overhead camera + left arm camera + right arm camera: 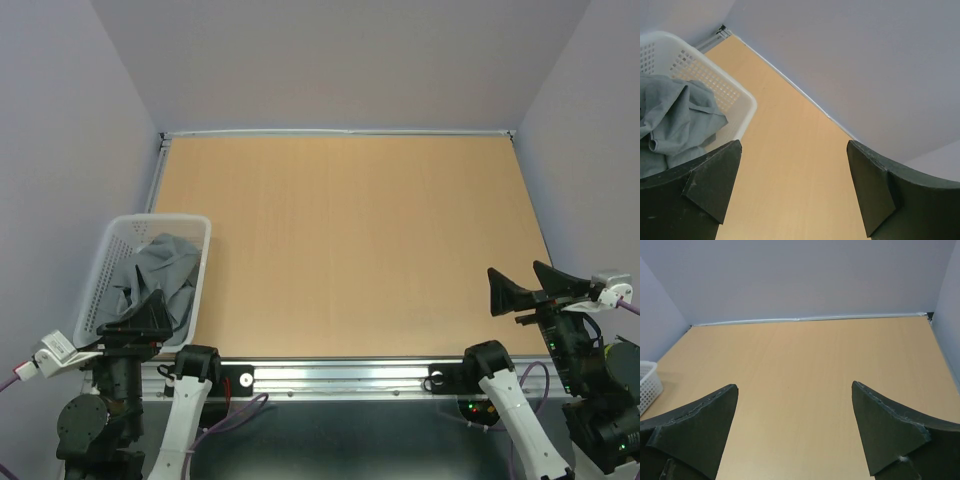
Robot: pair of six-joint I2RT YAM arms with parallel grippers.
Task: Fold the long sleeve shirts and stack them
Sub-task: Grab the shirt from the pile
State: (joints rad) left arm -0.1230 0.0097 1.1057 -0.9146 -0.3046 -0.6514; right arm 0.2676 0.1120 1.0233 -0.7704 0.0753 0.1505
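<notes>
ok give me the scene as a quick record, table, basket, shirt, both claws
table: light wood
basket: white mesh, at the table's near left corner
shirt: grey, crumpled inside the basket
left claw: open, holding nothing, by the basket
right claw: open, holding nothing, at the near right side
folding: not yet begun

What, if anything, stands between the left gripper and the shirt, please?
Nothing visible covers the shirt; it lies crumpled in the basket, whose walls ring it. The open left gripper, by the near rim, would likely reach it from above.
</notes>
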